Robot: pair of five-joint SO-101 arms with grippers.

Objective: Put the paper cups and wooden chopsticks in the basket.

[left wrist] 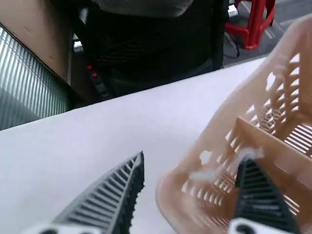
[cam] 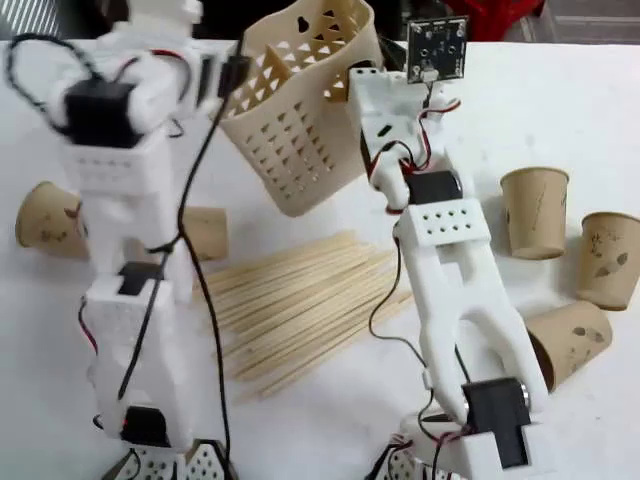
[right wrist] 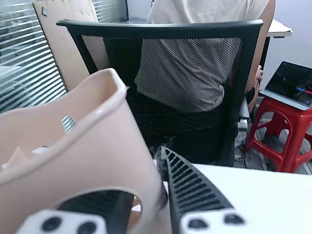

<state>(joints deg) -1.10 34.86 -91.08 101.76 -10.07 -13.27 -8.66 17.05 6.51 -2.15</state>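
The cream plastic basket (cam: 300, 110) hangs tilted above the back of the table, its opening facing up and away. My right gripper (cam: 362, 88) is shut on its right wall; in the right wrist view that wall (right wrist: 92, 146) sits between the fingers of the right gripper (right wrist: 146, 163). My left gripper (left wrist: 193, 160) is open, straddling the basket's left rim corner (left wrist: 204, 165) with a gap on one side. Wooden chopsticks (cam: 300, 300) lie in a loose pile between the arms. Paper cups: one on its side far left (cam: 45, 215), one behind the left arm (cam: 205, 232), two upright at right (cam: 535, 210) (cam: 607, 258), one lying (cam: 570, 340).
The white table (cam: 560, 100) has bare room at the back right. Cables hang from both arms over the chopsticks. A black mesh chair (right wrist: 195, 97) and a red stool (right wrist: 282, 131) stand beyond the far edge.
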